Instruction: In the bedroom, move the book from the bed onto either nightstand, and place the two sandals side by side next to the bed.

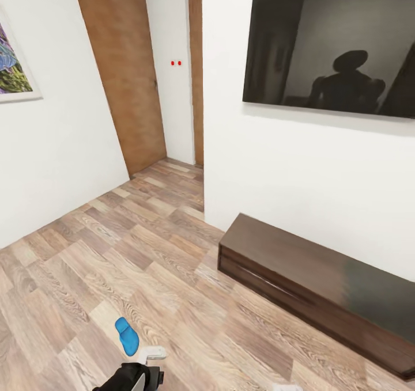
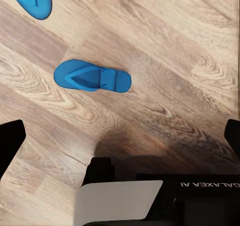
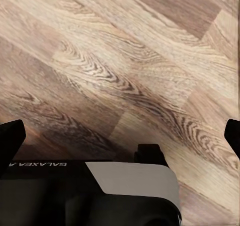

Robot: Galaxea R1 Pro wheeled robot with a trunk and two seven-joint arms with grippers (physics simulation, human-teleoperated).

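One blue sandal [image 2: 92, 79] lies flat on the wood floor in the left wrist view, with a second sandal [image 2: 32, 0] partly cut off at the frame's corner. My left gripper [image 2: 122, 133] hangs open above the floor, apart from both, nothing between its fingers [image 2: 11, 141]. In the head view a sandal [image 1: 127, 336] lies just ahead of my left arm [image 1: 135, 376]. My right gripper [image 3: 121, 133] is open over bare planks. The book, the bed and the nightstand are out of view.
A long low dark-brown bench [image 1: 314, 284] stands against the white wall on the right, under a dark wall screen [image 1: 331, 42]. A wooden door [image 1: 124, 74] and a narrow passage lie ahead at the left. A picture [image 1: 12, 63] hangs on the left wall.
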